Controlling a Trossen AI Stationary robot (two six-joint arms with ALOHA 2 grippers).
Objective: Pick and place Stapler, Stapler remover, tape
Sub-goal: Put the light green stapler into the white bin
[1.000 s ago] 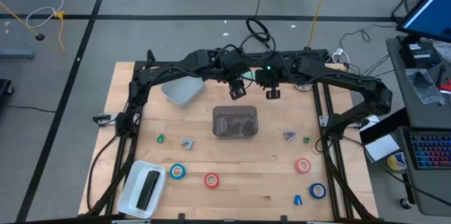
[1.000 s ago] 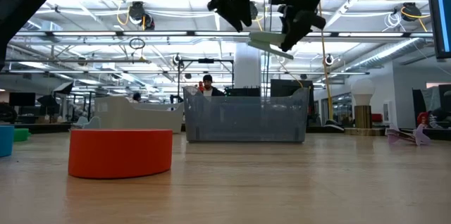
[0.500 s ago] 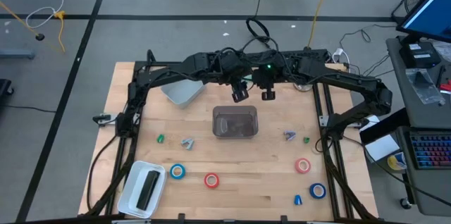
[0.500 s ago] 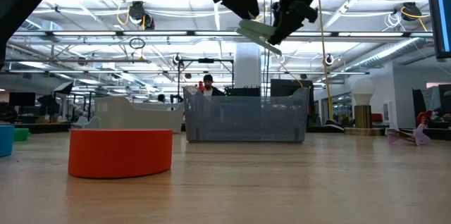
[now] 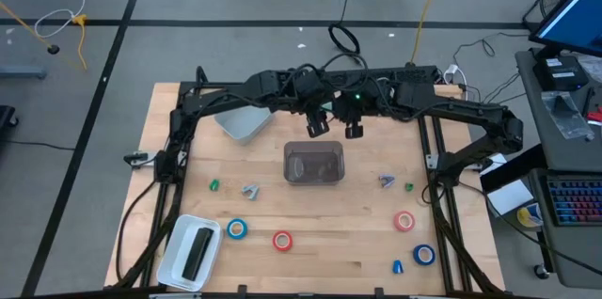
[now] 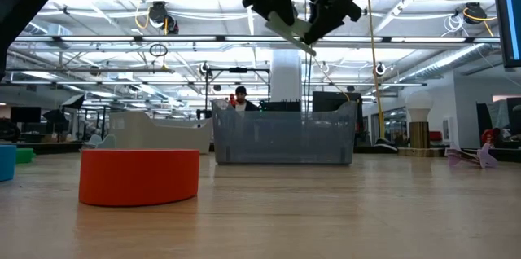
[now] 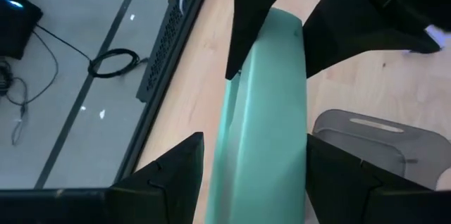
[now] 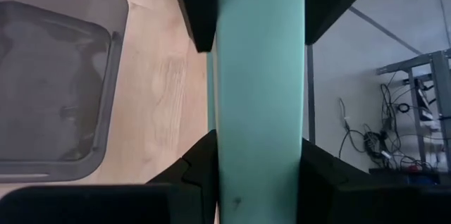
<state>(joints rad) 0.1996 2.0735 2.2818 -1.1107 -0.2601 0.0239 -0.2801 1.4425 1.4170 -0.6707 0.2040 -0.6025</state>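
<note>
- The high view shows the left end effector [image 5: 318, 125] and the right end effector [image 5: 354, 130] close together over the back of the worktop [image 5: 357, 243], just behind the clear grey bin [image 5: 314, 163]. What the right one carries barely shows from there.
- The wrist views show it. A long pale green object [image 8: 259, 76] lies between the right end effector's [image 8: 257, 175] fingers, which press on both its sides. The left end effector [image 7: 254, 175] holds its fingers part open around the same object [image 7: 264, 111] farther along.
- The low view alone shows height. The green object [image 6: 286, 31] hangs tilted in the air, well above the grey bin [image 6: 283, 133]. A person [image 6: 239, 96] stands far behind.
- There are four tape rolls on the worktop near its front edge: two blue [image 5: 237, 229] [image 5: 423, 255] and two red [image 5: 282, 240] [image 5: 404, 221].
- There are three containers: the grey bin, a pale bin [image 5: 243, 120] tipped at the back left, and a white tray [image 5: 174, 259] holding one black stapler [image 5: 196, 252].
- There are five small coloured pieces: two green [image 5: 214, 185] [image 5: 409, 186], one grey [image 5: 249, 189], one purple [image 5: 387, 180] and one blue [image 5: 397, 266].
</note>
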